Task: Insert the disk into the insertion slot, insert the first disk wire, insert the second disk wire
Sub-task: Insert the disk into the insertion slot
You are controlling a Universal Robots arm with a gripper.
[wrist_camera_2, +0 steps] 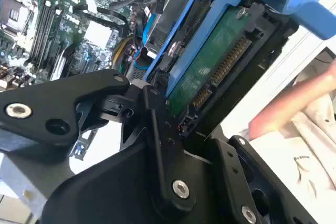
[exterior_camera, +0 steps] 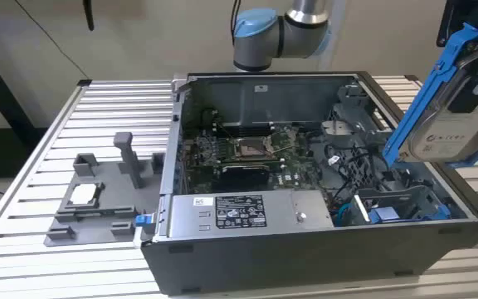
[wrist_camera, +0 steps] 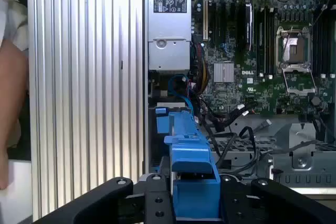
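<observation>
The disk (exterior_camera: 459, 118), a silver-grey drive with a white label in a bright blue carrier, hangs tilted above the case's corner at the exterior view's right. My gripper (wrist_camera: 191, 205) is shut on it, its black fingers (wrist_camera_2: 157, 124) clamping the carrier's end. The second wrist view shows the disk's green underside (wrist_camera_2: 210, 61) and connector row. The insertion slot (exterior_camera: 397, 204), a dark grey cage with blue parts, sits below the disk inside the case and is seen beyond the carrier (wrist_camera: 158, 121). A blue cable (wrist_camera: 181, 88) curls beside the cage; I cannot tell which loose cables are the disk wires.
The open computer case (exterior_camera: 248, 261) lies on a slatted metal table (exterior_camera: 114, 106). Inside are the motherboard (exterior_camera: 248, 149) and a silver labelled power-supply box (exterior_camera: 239, 212). A grey fixture tray (exterior_camera: 98, 205) with posts stands at the exterior view's left. A person's hand (wrist_camera_2: 289, 108) is near the table edge.
</observation>
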